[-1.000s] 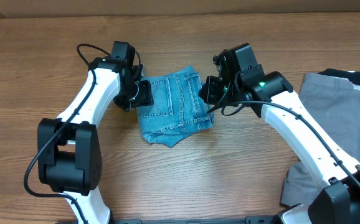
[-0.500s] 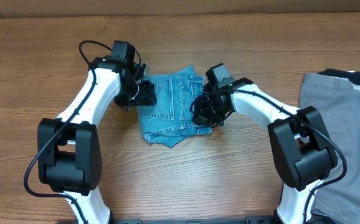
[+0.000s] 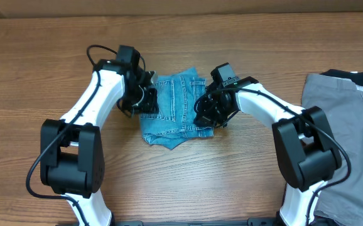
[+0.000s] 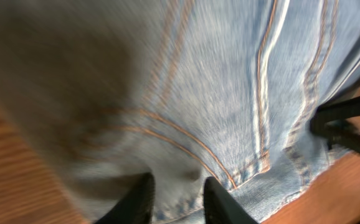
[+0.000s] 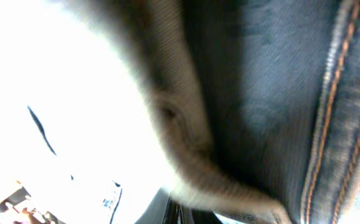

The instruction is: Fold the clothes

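Jeans (image 3: 176,107) folded on table (image 3: 232,179) | left gripper (image 3: 147,100) partly open over left edge | right gripper (image 3: 204,113) clamped on right edge

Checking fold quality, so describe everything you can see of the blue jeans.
The jeans are light blue denim with tan double stitching and pocket seams. They are folded into a compact, slightly lopsided bundle lying flat on the wooden table between the arms. One lower corner juts out. The left claw straddles denim near the left edge. The right claw is shut, seemingly pinching a fold at the right edge.
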